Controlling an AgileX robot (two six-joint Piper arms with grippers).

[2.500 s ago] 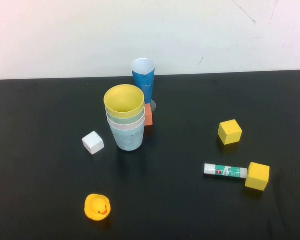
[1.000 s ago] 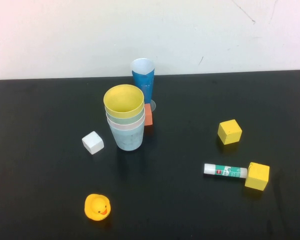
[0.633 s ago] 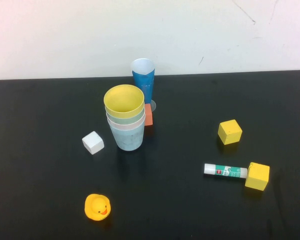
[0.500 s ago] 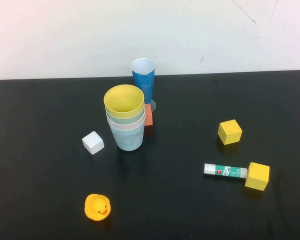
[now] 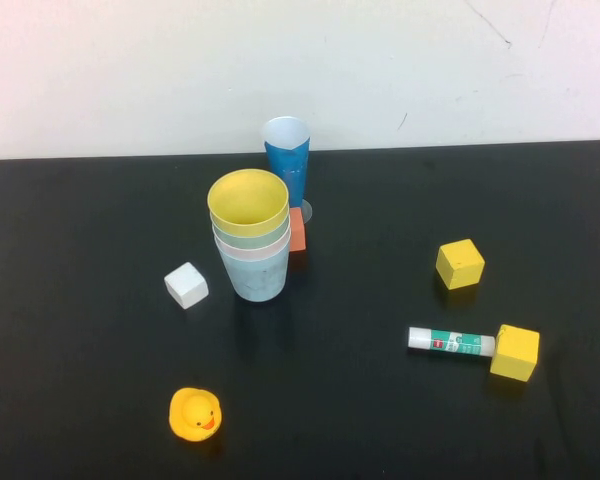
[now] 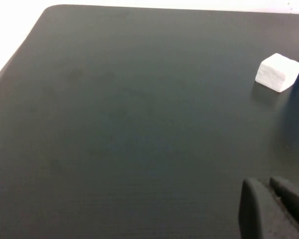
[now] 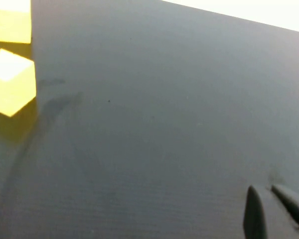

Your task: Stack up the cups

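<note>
The cups stand nested in one upright stack left of the table's middle in the high view: the yellow cup [image 5: 248, 200] on top, then the mint green rim [image 5: 252, 238], a pale pink rim [image 5: 252, 252], and the light blue cup [image 5: 255, 279] at the bottom. Neither arm shows in the high view. My left gripper [image 6: 266, 188] is shut and empty, high over bare black table [image 6: 114, 124]. My right gripper [image 7: 264, 190] is also shut and empty, over bare table [image 7: 154, 109]. Neither gripper touches the cups.
A taller dark-blue cup [image 5: 287, 160] and an orange block [image 5: 298, 230] stand just behind the stack. A white cube [image 5: 186, 285] [image 6: 278, 72] lies to its left and a rubber duck [image 5: 195, 414] near the front. Two yellow cubes [image 5: 460, 264] [image 5: 515, 352] and a glue stick [image 5: 450, 342] lie at right.
</note>
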